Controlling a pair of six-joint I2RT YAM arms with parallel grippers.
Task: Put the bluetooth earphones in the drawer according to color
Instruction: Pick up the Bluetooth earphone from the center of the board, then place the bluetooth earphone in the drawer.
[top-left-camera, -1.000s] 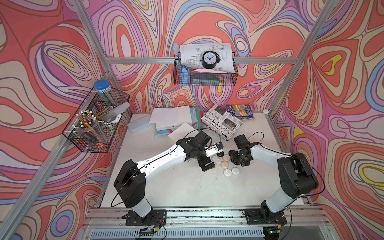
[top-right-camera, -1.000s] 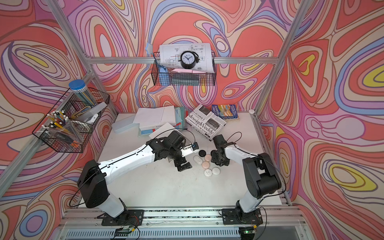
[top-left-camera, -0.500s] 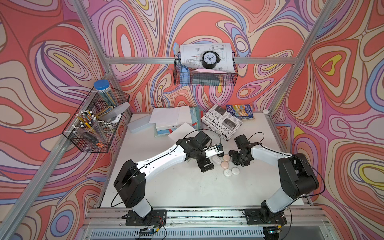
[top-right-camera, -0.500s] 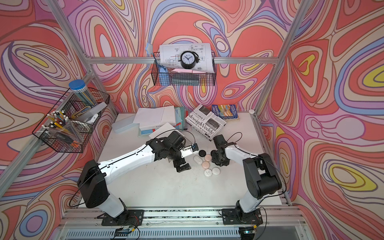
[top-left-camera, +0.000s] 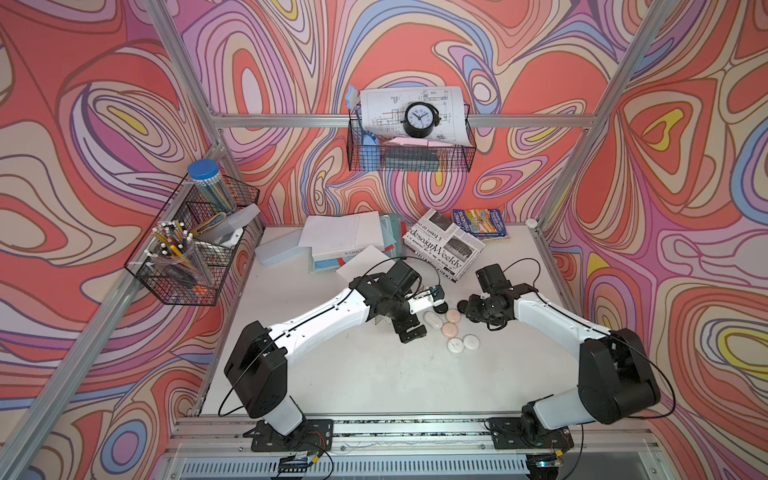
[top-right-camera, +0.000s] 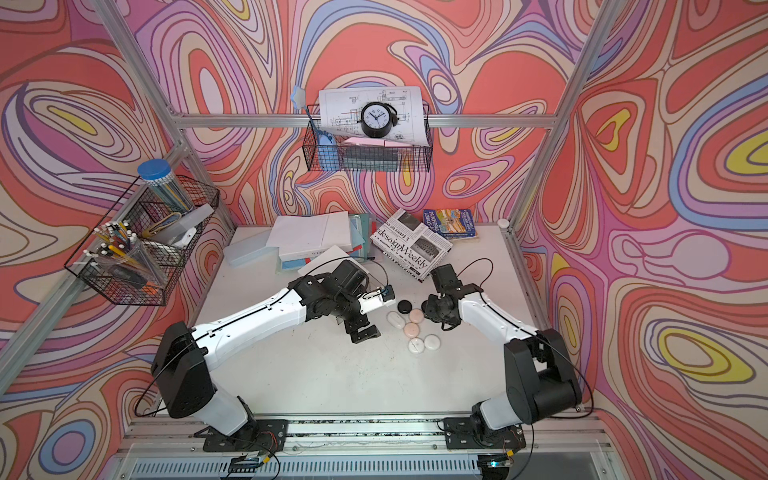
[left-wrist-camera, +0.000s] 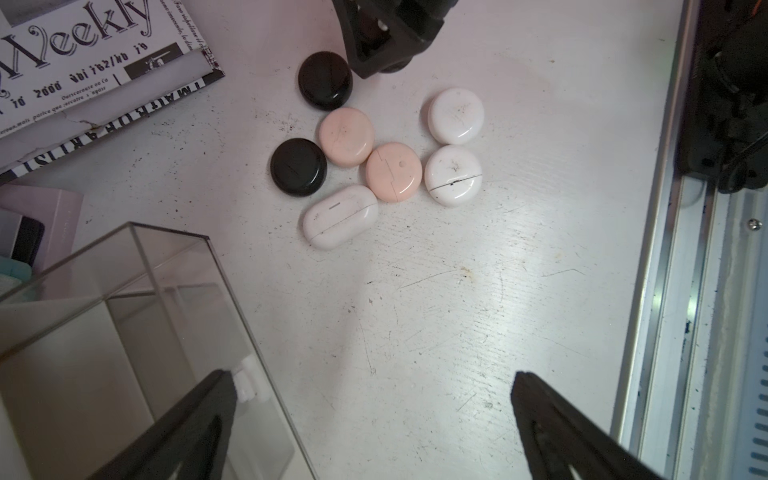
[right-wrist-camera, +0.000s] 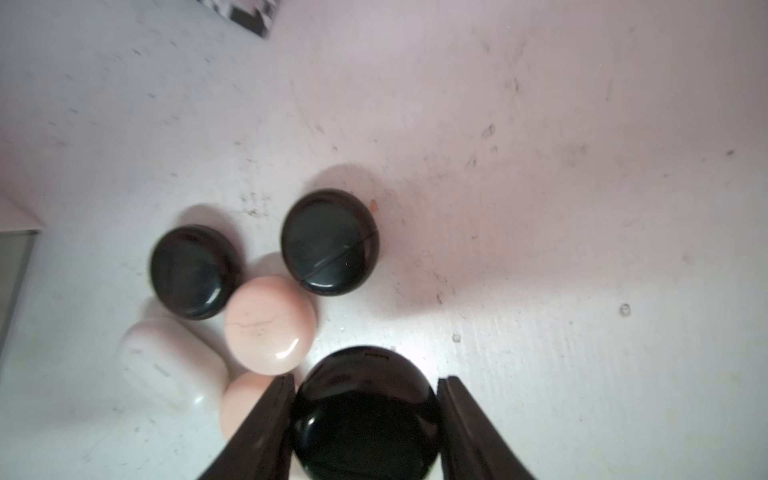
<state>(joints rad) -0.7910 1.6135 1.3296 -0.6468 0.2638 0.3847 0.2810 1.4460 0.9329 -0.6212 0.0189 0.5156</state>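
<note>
Right wrist view shows you the right gripper (right-wrist-camera: 365, 377) clamped on a black case (right-wrist-camera: 365, 415) beside a pink case (right-wrist-camera: 270, 324); the clear drawer (left-wrist-camera: 178, 266) sits by the wide-open, empty left gripper (left-wrist-camera: 372, 374).

The scuffed white tabletop (top-left-camera: 374, 382) carries clutter along its far edge.

- Far centre: a stack of white papers and books (top-left-camera: 345, 235). A flat translucent plastic case (top-left-camera: 279, 247) lies just beside it, toward the left wall.
- Far right: a newspaper-print block lettered "design Weekly" (top-left-camera: 442, 245). A blue illustrated paperback (top-left-camera: 480, 222) lies just behind it.
- Left wall: a black wire basket (top-left-camera: 174, 286). It holds a clear cylinder with a blue lid (top-left-camera: 207, 183), filled with pencils, and a clear cup of pens (top-left-camera: 176, 249).
- Back crossbar: a second black wire basket (top-left-camera: 409, 160). It holds a round black alarm clock (top-left-camera: 420, 119), which stands against a white technical drawing sheet (top-left-camera: 386, 108).
</note>
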